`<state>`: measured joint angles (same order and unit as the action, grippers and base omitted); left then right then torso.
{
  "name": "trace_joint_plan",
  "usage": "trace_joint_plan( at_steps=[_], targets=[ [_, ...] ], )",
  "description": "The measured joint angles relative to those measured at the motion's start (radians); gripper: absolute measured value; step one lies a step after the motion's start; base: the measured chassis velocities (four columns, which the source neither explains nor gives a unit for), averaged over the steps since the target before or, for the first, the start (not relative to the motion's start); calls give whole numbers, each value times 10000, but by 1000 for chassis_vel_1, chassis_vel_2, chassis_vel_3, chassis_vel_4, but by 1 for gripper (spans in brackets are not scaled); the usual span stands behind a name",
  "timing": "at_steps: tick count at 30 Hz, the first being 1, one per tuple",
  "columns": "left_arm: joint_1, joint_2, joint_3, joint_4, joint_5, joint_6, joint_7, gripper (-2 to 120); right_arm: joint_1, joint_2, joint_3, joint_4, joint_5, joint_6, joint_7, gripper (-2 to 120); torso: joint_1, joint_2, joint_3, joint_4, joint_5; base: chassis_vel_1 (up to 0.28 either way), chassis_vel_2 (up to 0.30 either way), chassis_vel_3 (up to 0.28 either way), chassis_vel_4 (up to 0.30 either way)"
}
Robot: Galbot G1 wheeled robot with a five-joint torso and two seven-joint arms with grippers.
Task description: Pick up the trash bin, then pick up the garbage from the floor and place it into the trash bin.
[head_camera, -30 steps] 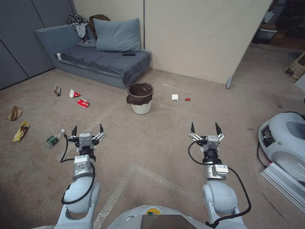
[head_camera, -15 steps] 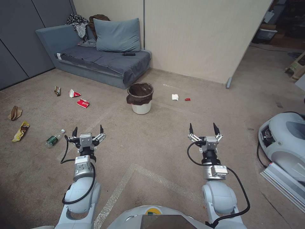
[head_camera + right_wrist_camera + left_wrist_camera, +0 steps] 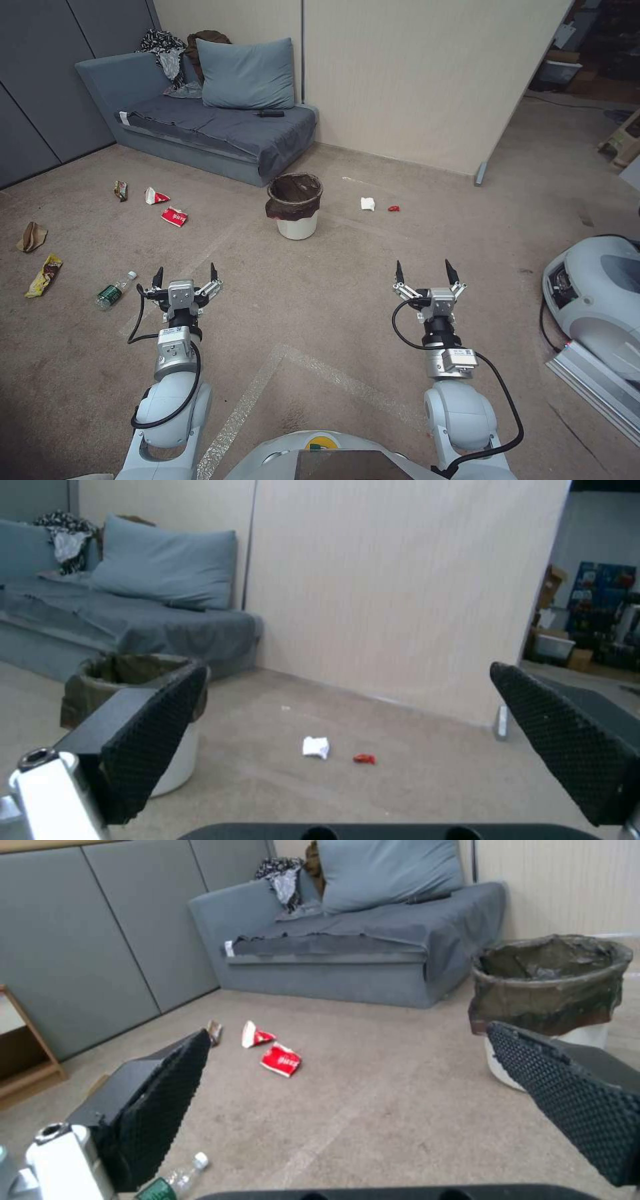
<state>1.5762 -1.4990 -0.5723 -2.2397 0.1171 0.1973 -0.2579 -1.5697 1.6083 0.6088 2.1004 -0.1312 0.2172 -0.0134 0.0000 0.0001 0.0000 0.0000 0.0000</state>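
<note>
- Since a second ago our right gripper [image 3: 424,273] has drawn back slightly toward the body, its fingers still fully spread; our left gripper [image 3: 186,275] has barely shifted.
- Both grippers hover over the floor [image 3: 320,300], fingers released, grasping nothing.
- Trash bin [image 3: 295,206] stands upright ahead of us, between the arms, just before the grey sofa [image 3: 213,127]; well apart from both grippers.
- Garbage to our left: clear bottle [image 3: 114,291] near the left gripper, yellow wrapper [image 3: 44,275], brown paper bag [image 3: 31,236], two red-white packets [image 3: 167,207].
- White tissue [image 3: 367,203] and red scrap [image 3: 394,208] lie right of the bin.
</note>
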Motion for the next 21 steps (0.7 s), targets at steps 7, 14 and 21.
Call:
trace_joint_plan(
  at_steps=[7,14,21],
  targets=[
    [11,6,13,-3,11,-2,29,100,-14,0,11,-8,23,20,-60,100,0,0,0,1,0,-87,76,87,-87],
    [22,12,55,-19,15,-2,81,100,-18,-2,13,-10,51,21,-66,100,1,-1,1,-1,0,-154,129,142,-141],
    [44,14,92,-28,43,-2,90,100,-43,-2,-4,6,67,21,-125,100,0,-1,0,3,1,-86,112,104,-114]
  ],
)
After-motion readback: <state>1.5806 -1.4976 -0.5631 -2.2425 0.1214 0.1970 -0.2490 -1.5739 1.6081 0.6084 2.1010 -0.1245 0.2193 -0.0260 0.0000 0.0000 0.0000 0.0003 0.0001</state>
